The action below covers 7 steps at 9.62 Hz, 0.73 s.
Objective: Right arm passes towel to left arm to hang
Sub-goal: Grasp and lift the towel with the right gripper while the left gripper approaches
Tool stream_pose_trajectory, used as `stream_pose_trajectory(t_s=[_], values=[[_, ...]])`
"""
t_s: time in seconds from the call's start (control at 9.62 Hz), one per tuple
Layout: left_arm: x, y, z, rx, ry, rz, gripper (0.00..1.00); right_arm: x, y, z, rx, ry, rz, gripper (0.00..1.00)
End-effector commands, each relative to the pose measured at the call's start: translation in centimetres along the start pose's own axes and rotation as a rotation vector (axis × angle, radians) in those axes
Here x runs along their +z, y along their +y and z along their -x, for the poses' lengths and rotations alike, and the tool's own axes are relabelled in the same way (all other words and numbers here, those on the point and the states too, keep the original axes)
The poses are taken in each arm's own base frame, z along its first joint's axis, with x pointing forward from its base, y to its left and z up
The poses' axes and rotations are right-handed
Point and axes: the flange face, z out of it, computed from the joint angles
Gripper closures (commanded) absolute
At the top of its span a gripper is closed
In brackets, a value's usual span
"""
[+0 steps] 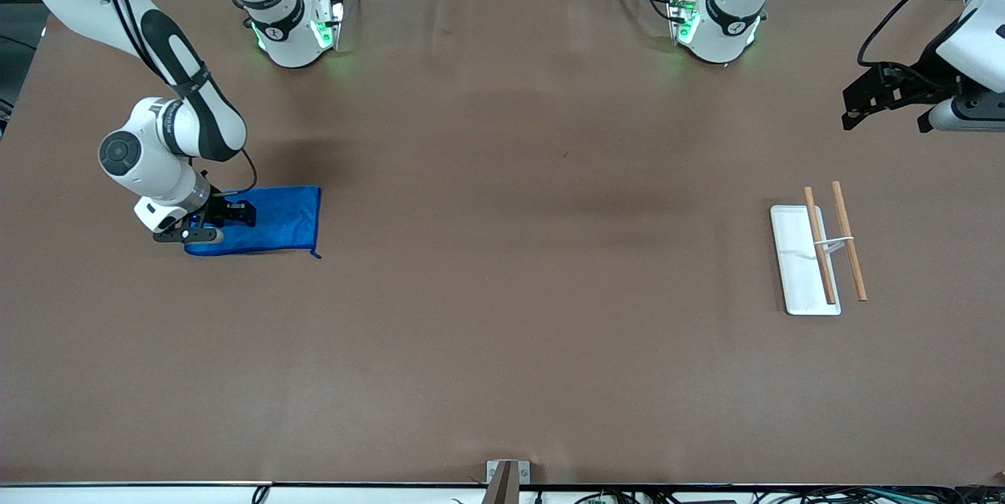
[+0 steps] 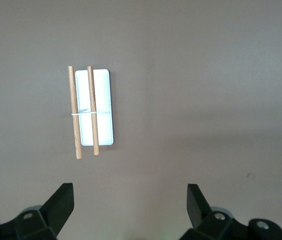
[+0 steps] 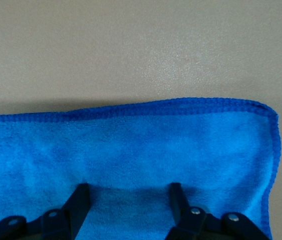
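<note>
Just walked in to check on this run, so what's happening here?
The right gripper is down on the blue towel, which lies flat at the right arm's end of the table, fingers open and pressing into the cloth, not yet closed. The left gripper waits open in the air near the rack, a white base carrying two wooden rods, at the left arm's end.

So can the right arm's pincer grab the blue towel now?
Probably yes. The right pincer is down on the towel with its fingers open and pressed into the cloth, and nothing lies on or beside it. The left pincer waits open above the table.
</note>
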Motion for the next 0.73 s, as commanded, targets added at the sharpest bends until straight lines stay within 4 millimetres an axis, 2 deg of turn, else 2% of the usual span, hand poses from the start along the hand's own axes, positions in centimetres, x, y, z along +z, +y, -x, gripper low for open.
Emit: stream_pose_trajectory(t_s=[0.0, 0.1, 0.21, 0.42, 0.52, 0.62], values=[[3.3, 0.7, -1.4, 0.01, -0.056, 0.001, 0.0, 0.2, -0.7, 1.0, -0.002, -0.035, -0.002, 0.97], [4.0, 0.9, -2.0, 0.015, -0.054, 0.002, 0.0, -1.3, -1.0, 0.5, -0.003, -0.07, -0.007, 1.0], [4.5, 1.2, -2.5, 0.02, -0.053, 0.006, 0.0, -4.0, -1.1, -0.7, -0.007, -0.09, -0.01, 1.0], [7.0, 2.7, -3.7, 0.045, -0.085, 0.026, 0.0, -9.8, -2.0, -3.6, -0.008, -0.148, -0.016, 1.0], [8.6, 3.0, -4.4, 0.028, -0.115, 0.12, 0.0, -12.7, -3.6, -5.3, -0.008, -0.179, -0.016, 1.0], [10.1, 3.7, -5.1, 0.013, -0.147, 0.22, 0.0, -15.3, -6.4, -6.6, 0.002, -0.194, -0.011, 1.0]])
